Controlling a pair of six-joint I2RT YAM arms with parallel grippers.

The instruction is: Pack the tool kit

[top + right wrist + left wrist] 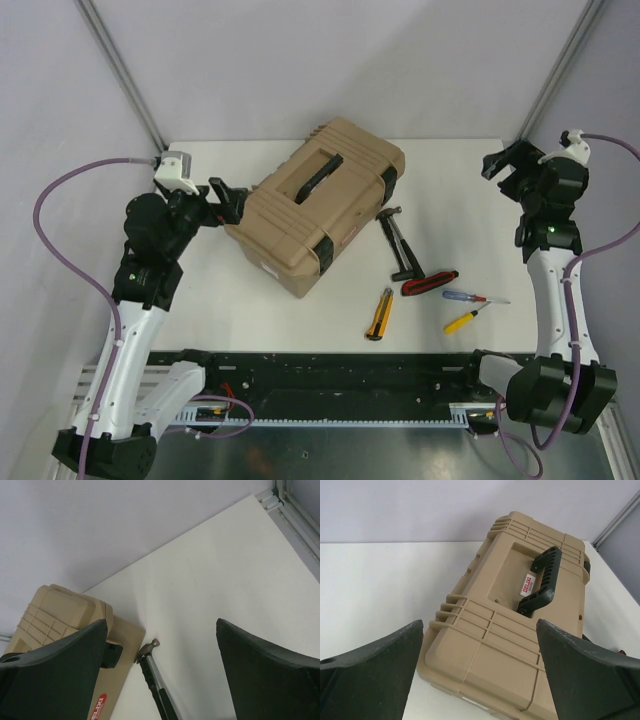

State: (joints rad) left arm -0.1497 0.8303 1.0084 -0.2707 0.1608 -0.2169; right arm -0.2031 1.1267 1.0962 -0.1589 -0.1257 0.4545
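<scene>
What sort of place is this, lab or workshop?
Probably a robot lab cell, not a workshop: white table boxed in by plain walls and aluminium frame posts, with a closed tool kit and hand tools staged.

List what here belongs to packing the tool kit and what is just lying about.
Belongs to the job:
tool kit, lid closed
hammer
red-and-black pliers
yellow utility knife
blue-handled screwdriver
yellow-handled screwdriver

Not part of it:
black mounting rail
frame post
</scene>
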